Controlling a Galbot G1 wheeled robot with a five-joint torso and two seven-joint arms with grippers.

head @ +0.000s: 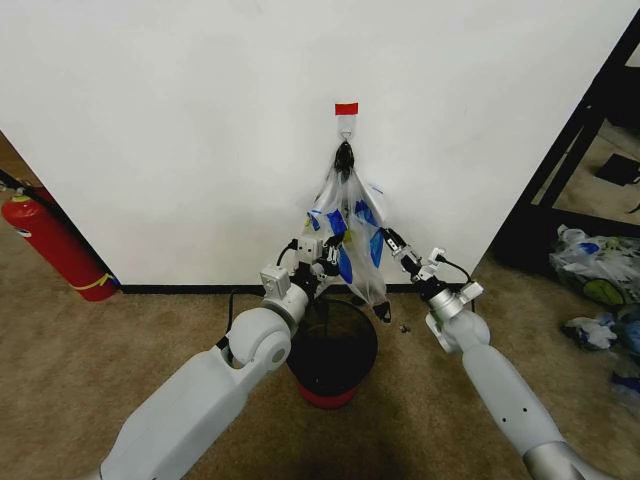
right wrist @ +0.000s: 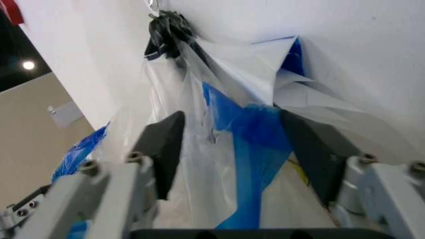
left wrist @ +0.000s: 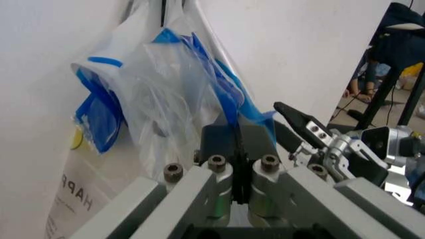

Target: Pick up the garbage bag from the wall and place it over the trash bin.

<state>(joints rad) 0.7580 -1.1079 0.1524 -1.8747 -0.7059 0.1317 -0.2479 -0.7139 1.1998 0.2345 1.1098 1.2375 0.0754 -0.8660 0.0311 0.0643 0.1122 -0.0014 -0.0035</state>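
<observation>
From my head camera, a red fire extinguisher (head: 55,248) leans against the wall (head: 200,120) out at nine o'clock. A dark rack (head: 590,150) stands at about two o'clock, with lumpy clear bags (head: 590,270) on the carpet below it at three. A few small dark bits (head: 404,326) lie on the carpet just right of the trash bin (head: 332,350), which stands at the foot of the wall, straight below the hanging plastic.

The garbage bag (head: 350,235) hangs from a hook under a strip of red tape (head: 346,108), tied up with other printed bags at a black knot (head: 345,155). Its long axis runs nearly straight up and down, twelve to six, the gathered neck at the top and the loose body fanning toward the bin's rim.

My left gripper (head: 325,262) is at the bunch's lower left side; in the left wrist view its black fingers (left wrist: 219,142) are pressed together with blue and clear film caught between them. My right gripper (right wrist: 232,149) is spread wide, its two dark fingers (right wrist: 166,144) straddling the blue-printed plastic without pinching it.
</observation>
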